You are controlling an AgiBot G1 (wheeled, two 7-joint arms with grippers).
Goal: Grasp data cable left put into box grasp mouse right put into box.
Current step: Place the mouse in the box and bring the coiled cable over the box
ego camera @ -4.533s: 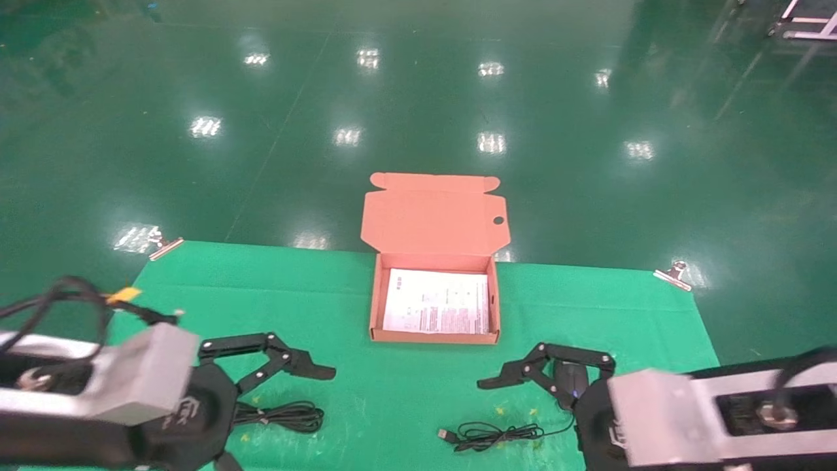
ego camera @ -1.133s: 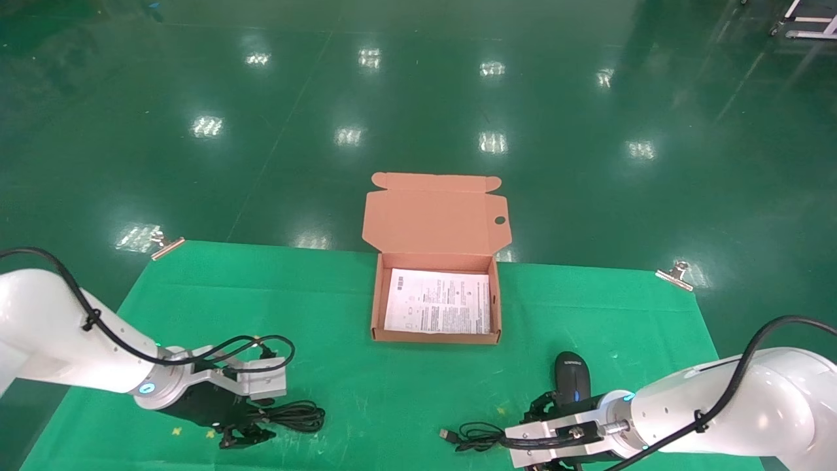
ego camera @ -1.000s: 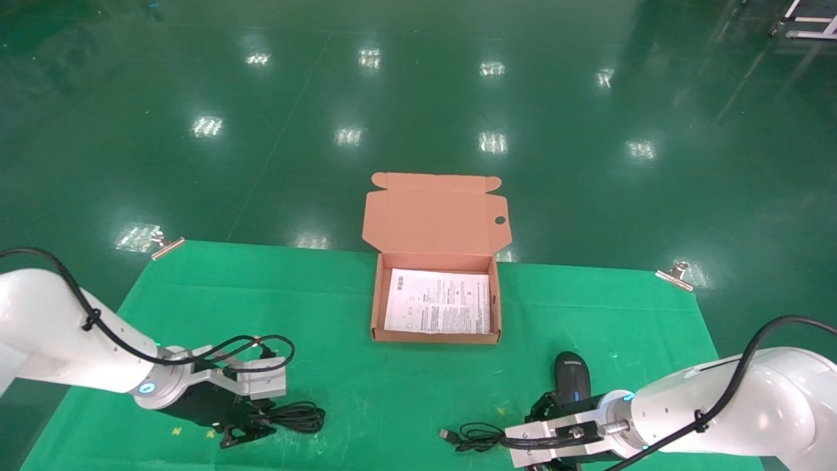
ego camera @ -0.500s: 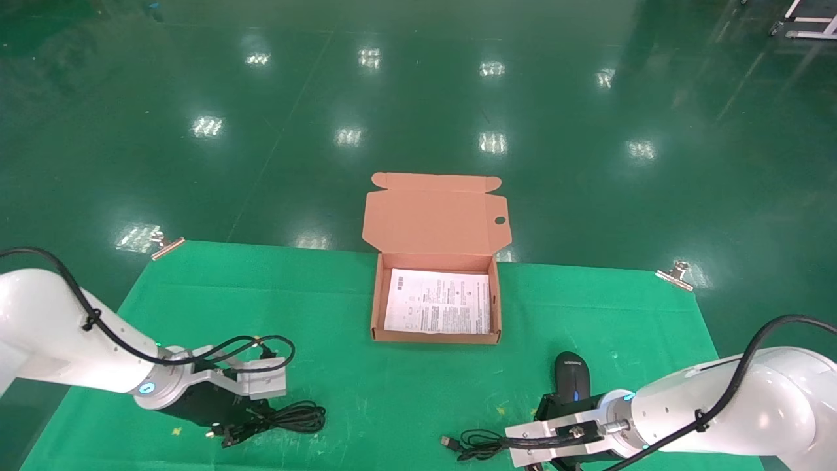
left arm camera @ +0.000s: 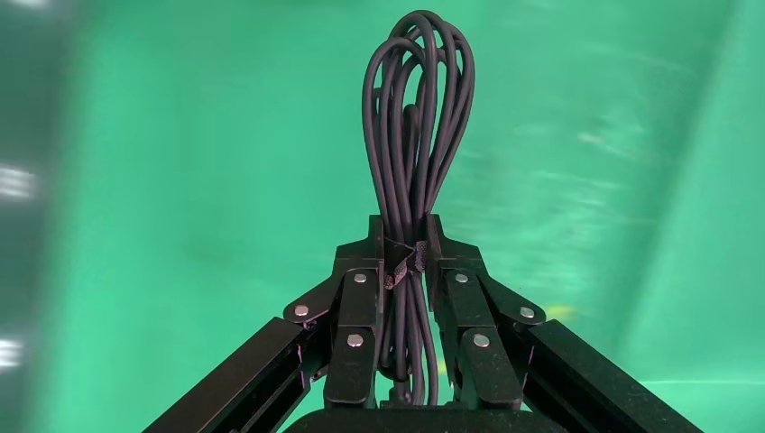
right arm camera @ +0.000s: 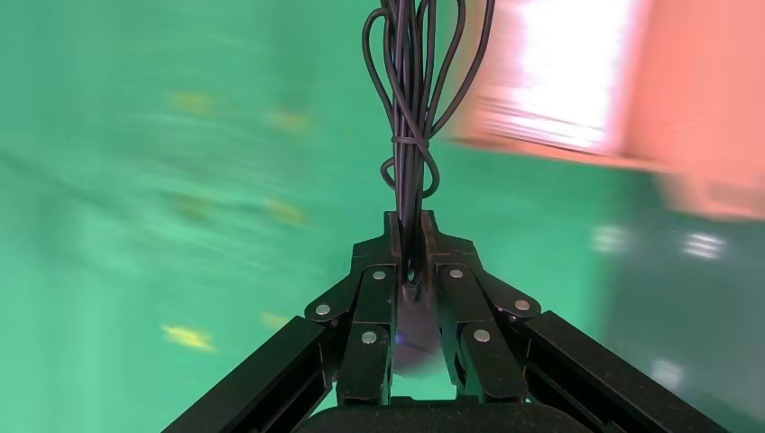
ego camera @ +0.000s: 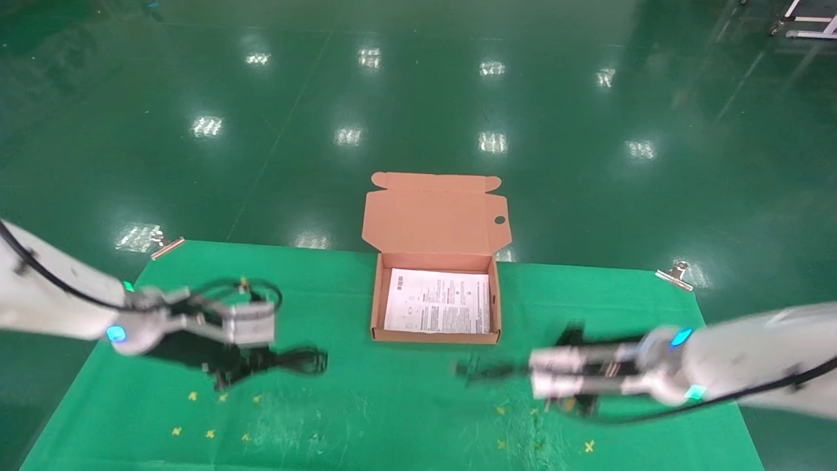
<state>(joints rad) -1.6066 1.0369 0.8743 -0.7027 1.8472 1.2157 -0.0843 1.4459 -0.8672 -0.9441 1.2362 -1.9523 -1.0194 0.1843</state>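
Our left claw [ego camera: 225, 376] is clamped on the data cable [ego camera: 297, 361], and our right claw [ego camera: 565, 376] is clamped on the mouse cord with the mouse [right arm camera: 417, 329] hanging below its fingers; both hang above the green cloth [ego camera: 405, 412] on the near side of the box [ego camera: 374, 307]. The box sits open at the middle of the cloth's far half, lid folded back and a white leaflet [ego camera: 437, 302] flat on its floor, so it lies ahead and inward from each claw, to the right of the left one and to the left of the right one. We judge the two about equally near. In the left wrist view the cable [left arm camera: 417, 135] sticks straight out beyond the fingertips, its long axis in line with the claw [left arm camera: 408, 248], so it should reach the box first. The right wrist view shows the cord bundle [right arm camera: 417, 99] likewise leading out of the claw [right arm camera: 410, 244] toward the box. In the head view the right claw and mouse are smeared and hard to make out, and we see little of the mouse body.
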